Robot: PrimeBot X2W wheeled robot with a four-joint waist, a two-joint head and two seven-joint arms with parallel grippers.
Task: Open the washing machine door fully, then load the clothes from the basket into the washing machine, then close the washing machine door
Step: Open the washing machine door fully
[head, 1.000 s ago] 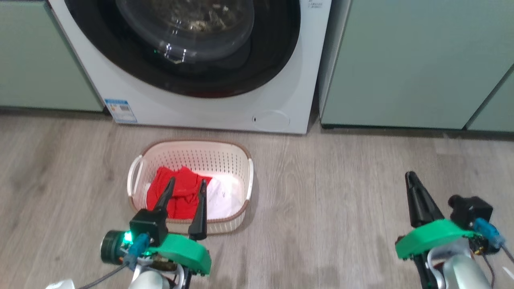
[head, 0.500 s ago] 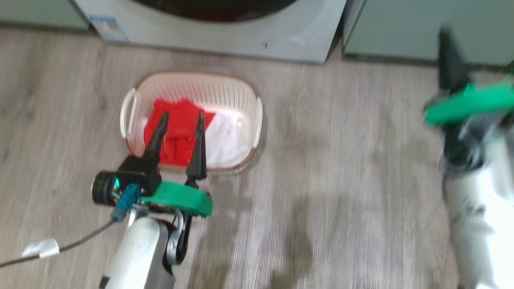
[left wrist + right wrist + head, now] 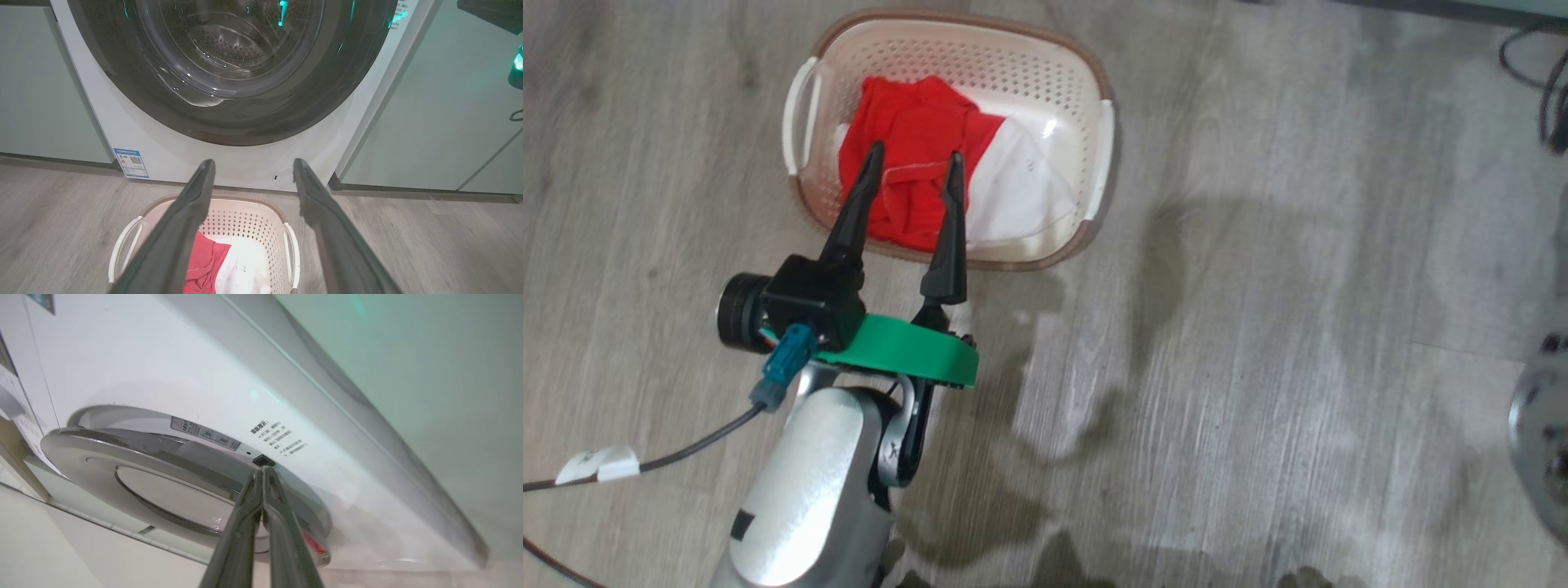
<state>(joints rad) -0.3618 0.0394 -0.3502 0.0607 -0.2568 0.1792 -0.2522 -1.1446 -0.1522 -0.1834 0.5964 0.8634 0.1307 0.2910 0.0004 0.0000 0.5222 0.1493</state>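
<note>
Two garments, the clothes (image 3: 980,155): a red garment (image 3: 907,122) & a white garment (image 3: 1021,192) are being carried in the basket (image 3: 1013,65), red twd its L side, white twd its R side, touching each other.
Basket: is being borne by the grey wood-look floor (image 3: 1258,327), just in front of the washing machine (image 3: 163,159), not touching it.
Washing machine door (image 3: 229,81): is being shown slightly ajar, a little off the machine's front in R wrist view.
L gripper (image 3: 912,162): is being held w/ jaws spread wide, nothing btw them; its fingers (image 3: 854,220) are being pointed across the basket's near rim, over the red garment; contact w/ the cloth can't be told.
R gripper (image 3: 261,470): is being held w/ fingers pressed together, nothing gripped; tips are being set just beside a small black catch (image 3: 263,460) at the door's edge; touching or not can't be told.
Sticker (image 3: 131,162): blue, is being shown at one lower corner of the machine's front; round white panel (image 3: 284,178) at the other.
</note>
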